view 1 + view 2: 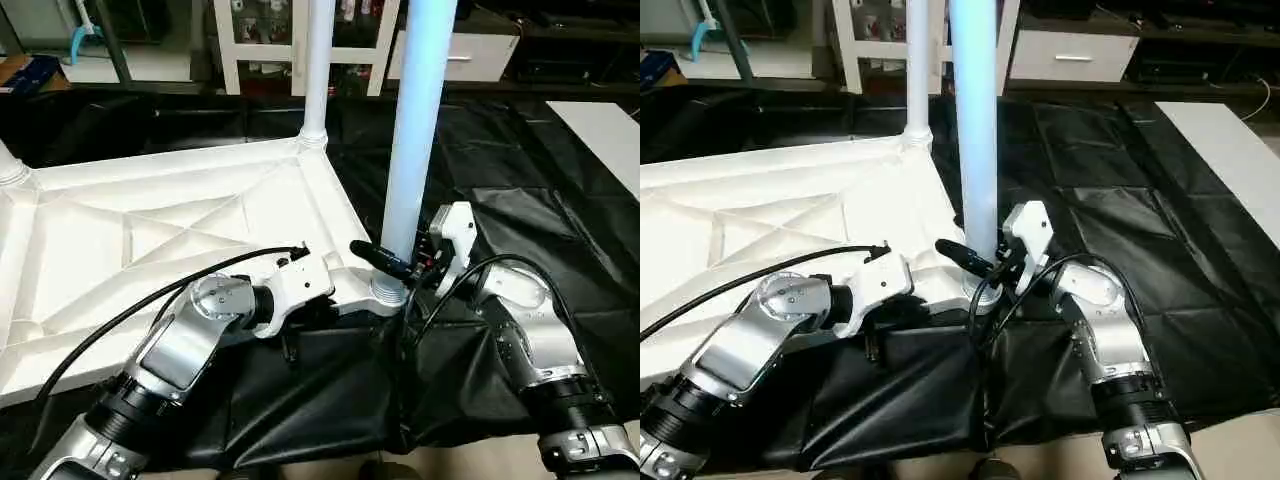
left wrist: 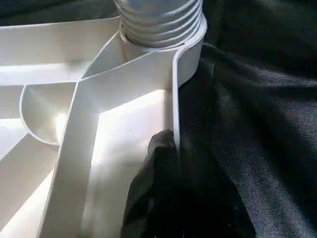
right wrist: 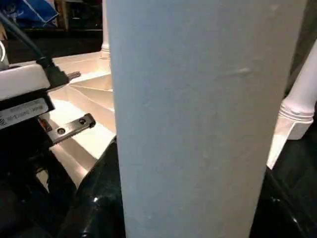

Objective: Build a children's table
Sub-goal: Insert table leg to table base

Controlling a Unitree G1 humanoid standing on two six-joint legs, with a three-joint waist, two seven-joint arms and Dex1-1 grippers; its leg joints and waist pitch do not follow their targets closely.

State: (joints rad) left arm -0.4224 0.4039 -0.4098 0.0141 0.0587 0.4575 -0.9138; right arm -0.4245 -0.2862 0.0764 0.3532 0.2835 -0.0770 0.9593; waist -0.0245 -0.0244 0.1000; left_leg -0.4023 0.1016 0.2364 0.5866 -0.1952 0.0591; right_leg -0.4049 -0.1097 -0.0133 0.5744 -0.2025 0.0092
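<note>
The children's table top [image 1: 150, 230] lies upside down on black cloth, its ribbed underside facing up. White legs stand in the far right socket [image 1: 318, 70] and the far left one [image 1: 10, 165]. A third leg [image 1: 415, 120] stands upright in the near right corner socket [image 1: 388, 292], with moulded rings showing at the base. My right gripper [image 1: 400, 262] is shut on this leg just above the socket. My left gripper [image 1: 325, 300] is shut on the top's rim [image 2: 174, 99] beside that corner, one black finger [image 2: 153, 188] lying inside the rim.
A white glass-door cabinet [image 1: 270, 40] and a white drawer unit [image 1: 480, 55] stand behind. A white board [image 1: 610, 135] lies at the right on the black cloth [image 1: 520, 170]. A black cable [image 1: 150, 300] loops over the table top from my left arm.
</note>
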